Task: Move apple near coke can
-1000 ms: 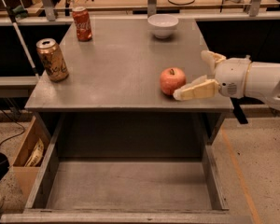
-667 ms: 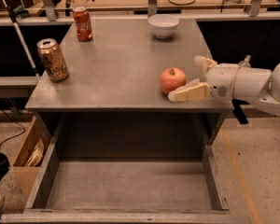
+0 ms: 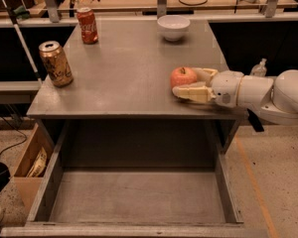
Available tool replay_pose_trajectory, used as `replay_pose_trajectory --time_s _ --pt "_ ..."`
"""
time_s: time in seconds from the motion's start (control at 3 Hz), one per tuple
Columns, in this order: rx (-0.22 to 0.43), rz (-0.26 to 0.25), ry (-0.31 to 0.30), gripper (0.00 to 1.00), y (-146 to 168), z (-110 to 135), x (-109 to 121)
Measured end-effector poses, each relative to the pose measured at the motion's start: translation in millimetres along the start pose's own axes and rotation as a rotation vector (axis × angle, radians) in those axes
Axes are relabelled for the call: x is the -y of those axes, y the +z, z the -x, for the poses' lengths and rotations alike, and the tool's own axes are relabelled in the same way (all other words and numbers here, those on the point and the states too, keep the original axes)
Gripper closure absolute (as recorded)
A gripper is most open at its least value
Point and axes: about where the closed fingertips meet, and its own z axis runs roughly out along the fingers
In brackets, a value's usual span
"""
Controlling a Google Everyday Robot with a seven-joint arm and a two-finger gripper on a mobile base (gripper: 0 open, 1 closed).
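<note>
The reddish apple (image 3: 182, 76) sits on the grey table (image 3: 129, 78) near its right front edge. My gripper (image 3: 187, 82) reaches in from the right at table height and is closing on the apple. Its near finger (image 3: 192, 92) lies along the front of the apple and the far finger (image 3: 205, 74) shows behind it, so the apple sits between them. The red coke can (image 3: 87, 26) stands upright at the far left of the table, well away from the apple.
A gold-tan can (image 3: 56, 63) stands near the left edge. A white bowl (image 3: 173, 27) sits at the far middle. A deep drawer (image 3: 134, 197) is pulled open below the tabletop. A cardboard box (image 3: 32, 160) stands on the floor at left.
My gripper has moved left along the table, and its fingers now reach either side of the apple. The apple has shifted slightly back, and the cans have not moved.
</note>
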Motion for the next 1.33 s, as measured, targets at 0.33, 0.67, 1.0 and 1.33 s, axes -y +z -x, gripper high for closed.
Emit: replay_pose_trajectory --time_s 0.33,0.67,1.0,1.33 --pt "-0.001 0.004 0.0 0.63 1.8 0.4 -1.5" --pt "0.0 0.009 -0.001 0.87 4.0 1.0 -3.0" --pt "0.0 0.013 -0.002 1.0 6.2 1.6 -4.4" --pt "0.0 0.013 -0.002 1.0 6.2 1.6 -4.5"
